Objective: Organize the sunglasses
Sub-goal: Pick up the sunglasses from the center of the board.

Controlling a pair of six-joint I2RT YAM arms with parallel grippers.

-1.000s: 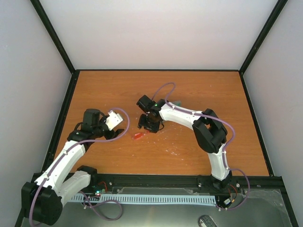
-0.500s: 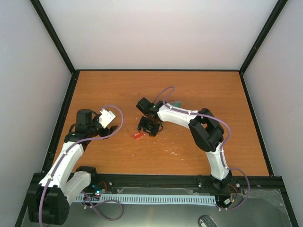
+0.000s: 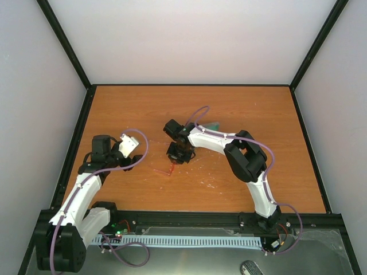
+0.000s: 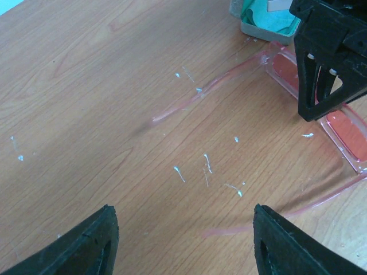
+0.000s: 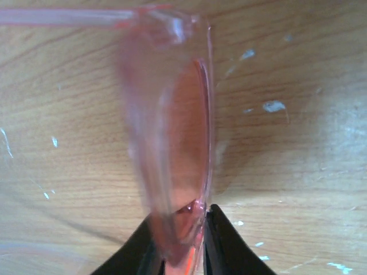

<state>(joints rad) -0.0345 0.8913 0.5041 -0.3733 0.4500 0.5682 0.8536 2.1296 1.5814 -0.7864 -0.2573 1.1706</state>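
Note:
The sunglasses [image 3: 170, 168] have a thin red-orange frame and reddish lenses. They rest on the wooden table with both temple arms spread open. My right gripper [image 3: 176, 154] is shut on the front frame. In the right wrist view the fingertips [image 5: 221, 240] pinch the frame's edge beside a lens [image 5: 184, 137]. In the left wrist view the sunglasses [image 4: 343, 129] lie at the right under the black right gripper [image 4: 330, 54]. My left gripper [image 4: 183, 240] is open and empty, to the left of the glasses and apart from them. It also shows in the top view [image 3: 136, 161].
The grey case with green inside [image 3: 213, 125] lies open behind the right arm, and its corner shows in the left wrist view [image 4: 265, 17]. A bit of light blue [image 4: 7, 4] shows at that view's top left corner. White scuffs mark the table [image 4: 206, 163].
The sunglasses' temple arms still lie spread open. My left gripper has drawn back to the left. My right gripper barely moved and still grips the frame.

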